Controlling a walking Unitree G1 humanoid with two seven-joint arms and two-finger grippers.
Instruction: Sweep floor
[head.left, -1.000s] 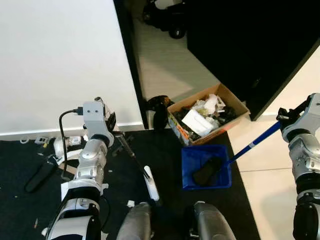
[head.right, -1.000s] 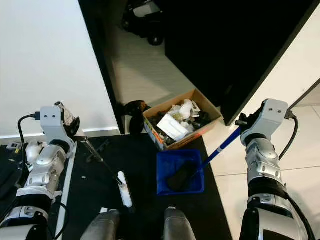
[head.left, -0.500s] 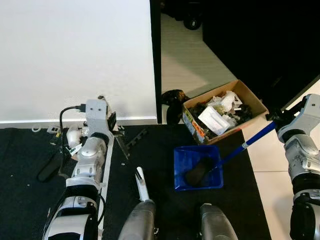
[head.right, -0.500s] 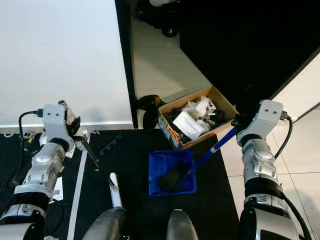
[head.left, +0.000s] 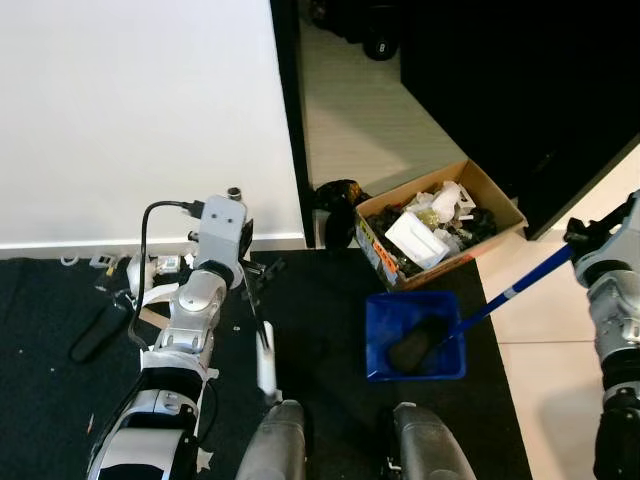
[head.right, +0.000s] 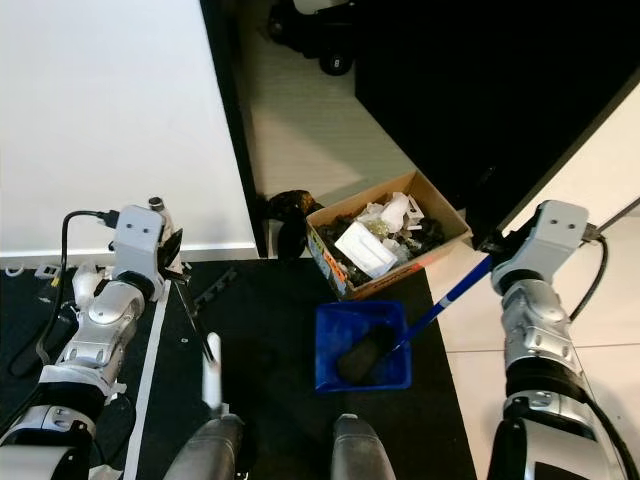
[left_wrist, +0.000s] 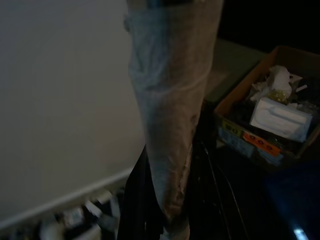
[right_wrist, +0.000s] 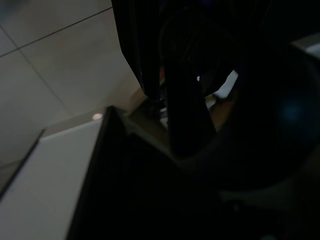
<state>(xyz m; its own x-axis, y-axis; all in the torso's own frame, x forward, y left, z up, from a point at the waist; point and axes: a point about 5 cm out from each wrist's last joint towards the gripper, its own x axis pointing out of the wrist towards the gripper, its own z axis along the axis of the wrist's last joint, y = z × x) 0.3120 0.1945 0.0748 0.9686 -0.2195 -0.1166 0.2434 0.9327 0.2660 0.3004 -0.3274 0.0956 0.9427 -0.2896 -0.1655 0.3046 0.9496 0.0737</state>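
Blue plastic is what sits ahead of my feet: a square blue plastic dustpan (head.left: 415, 335) resting on the black carpet (head.left: 320, 330) close to that carpet's right edge, where pale floor tiles (head.left: 555, 340) begin. Its long blue handle (head.left: 515, 288) slopes up to my right end effector (head.left: 585, 232), which is closed on the handle's top end above the tiles. A dark lump of swept-up rubbish (head.left: 412, 345) lies inside the pan. My left end effector (head.left: 250, 268) is over the carpet near its far edge, below the white wall (head.left: 130, 110); I cannot tell from these pictures how far its fingers are parted, but a thin dark broom stick (head.left: 258, 310) runs down from it to a white broom head (head.left: 267, 362) standing on the carpet just ahead of my left foot. In the left wrist view a pale wrapped shaft (left_wrist: 170, 110) runs along that end effector. Beyond the dustpan, at the carpet's far edge, an open brown cardboard box (head.left: 440, 222) is full of crumpled paper and packaging. Small scraps (head.left: 110, 262) and a black cable (head.left: 95, 330) lie along the carpet's far-left edge by the skirting.
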